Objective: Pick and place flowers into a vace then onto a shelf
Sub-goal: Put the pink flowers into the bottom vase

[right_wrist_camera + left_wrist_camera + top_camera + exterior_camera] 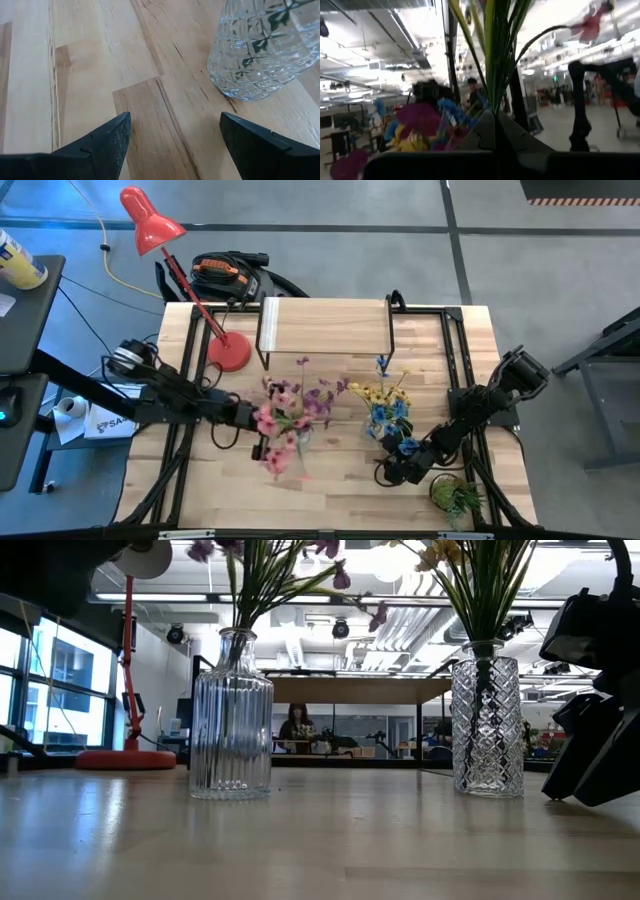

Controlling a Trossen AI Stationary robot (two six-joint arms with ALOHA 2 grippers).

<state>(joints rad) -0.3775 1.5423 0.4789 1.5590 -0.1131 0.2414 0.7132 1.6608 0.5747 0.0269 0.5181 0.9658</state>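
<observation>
Pink and purple flowers [290, 415] stand with their stems in a ribbed glass vase [231, 720]. Yellow and blue flowers [388, 408] stand in a diamond-cut glass vase [487, 725]. Both vases rest upright on the table. My left gripper [262, 430] reaches in from the table's left and is shut on the green stems [492, 75]. My right gripper [392, 472] is low at the table's near right, open, beside the diamond-cut vase [260, 50] and apart from it. The shelf [325, 330] stands at the far edge. My left gripper pinches the bundle of green stems [494, 102] between its two shut fingers [520, 137], coming roughly level from the table's left and lying across the stems. The stems rise upright past the fingers. How far up the stems it holds is hidden.
A red desk lamp [150, 225] has its base [228, 352] on the table's far left. A small green potted plant [458, 498] sits at the near right corner, close to my right arm. A person [298, 725] shows far behind the table. Bare wood lies between the vases.
</observation>
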